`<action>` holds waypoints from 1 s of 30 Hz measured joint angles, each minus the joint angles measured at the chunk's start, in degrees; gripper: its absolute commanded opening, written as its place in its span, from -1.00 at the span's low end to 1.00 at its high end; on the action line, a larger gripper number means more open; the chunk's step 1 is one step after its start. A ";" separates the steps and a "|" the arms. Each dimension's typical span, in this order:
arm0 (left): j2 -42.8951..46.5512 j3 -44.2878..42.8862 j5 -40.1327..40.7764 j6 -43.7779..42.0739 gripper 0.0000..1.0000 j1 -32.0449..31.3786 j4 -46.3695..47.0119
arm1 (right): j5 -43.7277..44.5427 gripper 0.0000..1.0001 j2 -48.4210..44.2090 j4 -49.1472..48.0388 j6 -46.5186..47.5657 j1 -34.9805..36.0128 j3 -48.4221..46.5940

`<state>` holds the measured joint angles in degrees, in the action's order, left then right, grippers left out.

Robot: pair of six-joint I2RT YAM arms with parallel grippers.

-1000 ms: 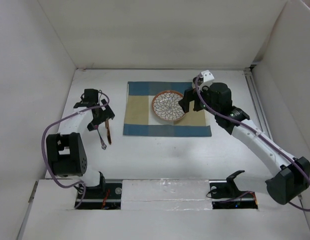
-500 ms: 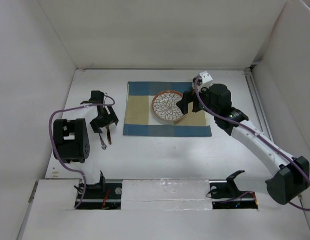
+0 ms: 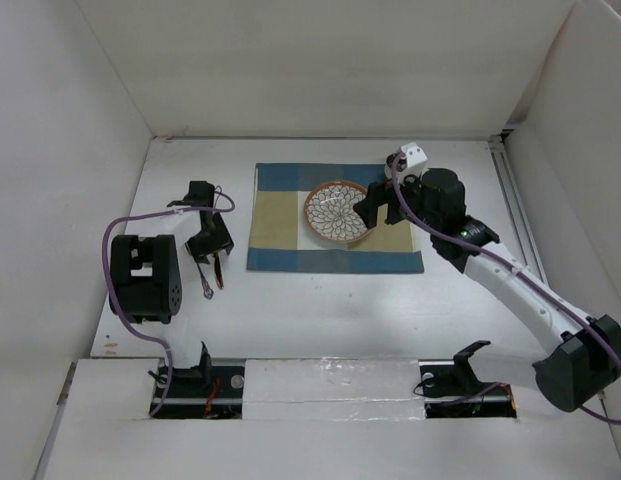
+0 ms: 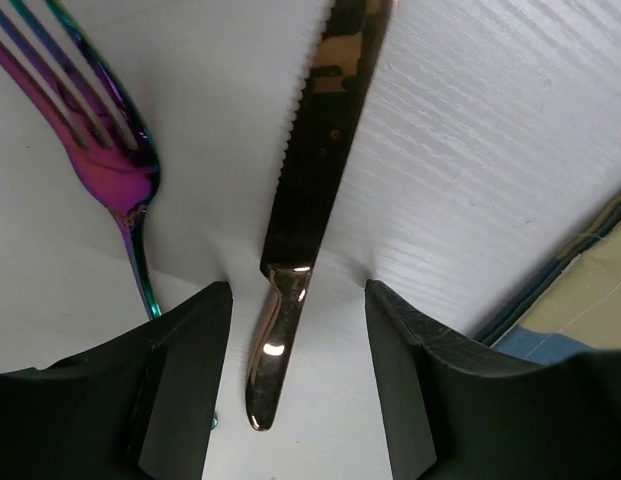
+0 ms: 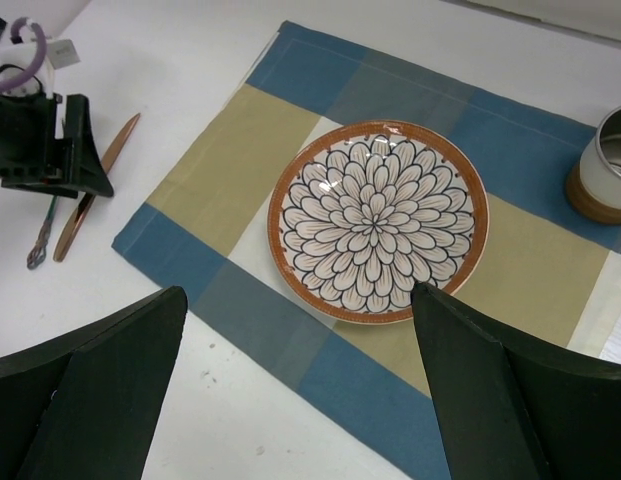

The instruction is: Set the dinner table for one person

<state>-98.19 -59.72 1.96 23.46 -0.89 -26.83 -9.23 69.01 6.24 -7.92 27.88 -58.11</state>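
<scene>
Straddling the copper knife [image 4: 315, 150] by its handle near the left edge of the white surface [image 3: 320, 310], the left fingers [image 4: 185, 390] stand apart, an iridescent fork [image 4: 110, 160] just left of the knife. Right of them a checked placemat [image 5: 220, 150] carries a flower-patterned plate [image 5: 378, 220] and a cup [image 5: 605, 165]. The right fingers [image 5: 100, 390] hang wide apart above the plate.

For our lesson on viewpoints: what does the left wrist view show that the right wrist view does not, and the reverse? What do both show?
Only left wrist: the serrated edge of the knife, the tines of the fork, and the open left claw straddling the knife's handle. Only right wrist: the plate and cup. Both: knife, fork, left claw, placemat, table.
</scene>
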 measured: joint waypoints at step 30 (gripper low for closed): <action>-2.89 -3.08 4.39 3.41 -1.00 -7.17 -2.78 | -0.31 1.00 -4.81 -0.37 -0.04 -1.25 1.90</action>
<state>-101.08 -62.81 6.35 26.87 -8.05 -29.61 -9.54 64.20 5.87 -7.97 26.63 -56.21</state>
